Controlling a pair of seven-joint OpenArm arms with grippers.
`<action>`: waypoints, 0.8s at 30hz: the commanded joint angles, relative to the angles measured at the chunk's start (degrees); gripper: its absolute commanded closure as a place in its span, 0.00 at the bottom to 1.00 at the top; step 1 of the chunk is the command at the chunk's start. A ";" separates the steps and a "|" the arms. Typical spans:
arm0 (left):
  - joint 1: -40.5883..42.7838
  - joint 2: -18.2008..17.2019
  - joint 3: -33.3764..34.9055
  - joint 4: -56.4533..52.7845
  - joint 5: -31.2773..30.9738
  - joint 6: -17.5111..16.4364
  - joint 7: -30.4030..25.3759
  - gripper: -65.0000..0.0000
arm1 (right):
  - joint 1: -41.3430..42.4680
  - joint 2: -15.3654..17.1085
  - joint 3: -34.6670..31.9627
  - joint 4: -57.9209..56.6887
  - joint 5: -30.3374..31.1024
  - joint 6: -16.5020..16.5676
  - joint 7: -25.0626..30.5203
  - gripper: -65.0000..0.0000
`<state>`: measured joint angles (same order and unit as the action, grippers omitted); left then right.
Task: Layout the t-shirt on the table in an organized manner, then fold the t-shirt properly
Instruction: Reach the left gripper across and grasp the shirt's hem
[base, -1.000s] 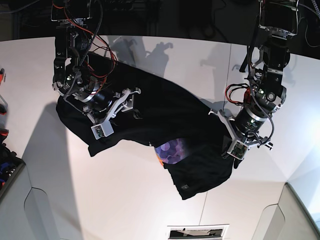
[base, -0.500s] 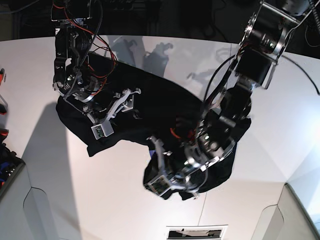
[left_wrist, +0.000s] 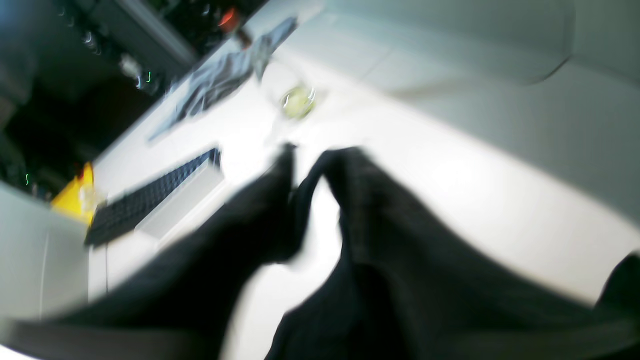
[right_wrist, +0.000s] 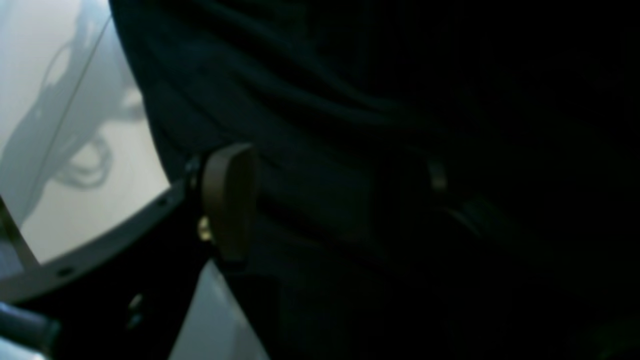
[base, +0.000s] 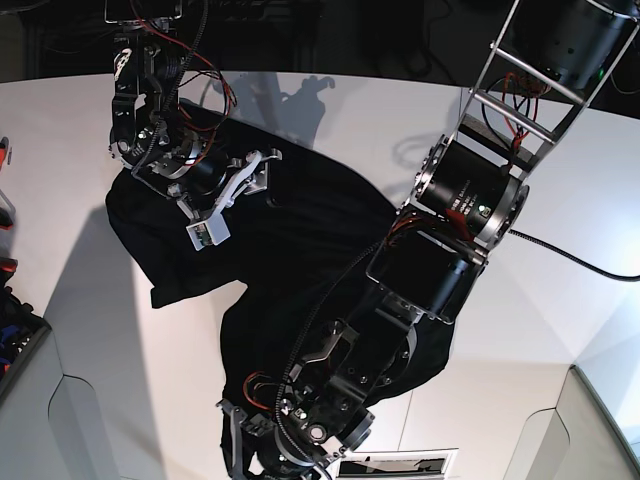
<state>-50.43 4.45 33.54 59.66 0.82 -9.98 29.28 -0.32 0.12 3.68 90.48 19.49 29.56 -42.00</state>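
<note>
One black t-shirt lies crumpled across the middle of the white surface, its fabric bunched in folds and no print showing. The right tool hovers over the shirt's upper part with its fingers spread apart — nothing between them. The left tool is raised high above the white surface; its wrist view is badly blurred — dark cloth fills it, and I cannot tell whether it is parted or clamped.
</note>
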 joint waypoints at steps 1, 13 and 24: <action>-1.81 0.15 -0.24 0.92 -1.05 0.11 -0.15 0.53 | 0.94 0.02 0.50 1.03 0.87 0.24 2.38 0.37; 12.35 -12.74 -0.24 12.24 -10.64 -1.86 5.44 0.53 | 5.95 0.04 4.09 3.13 0.81 -0.83 5.55 0.37; 37.51 -20.90 -0.24 31.10 -6.34 4.04 4.79 0.53 | 13.42 0.20 10.58 0.55 -5.60 -4.72 5.51 0.98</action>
<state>-11.35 -16.19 33.67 89.65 -5.85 -6.52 35.51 12.19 0.01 14.15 90.32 13.45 24.82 -37.54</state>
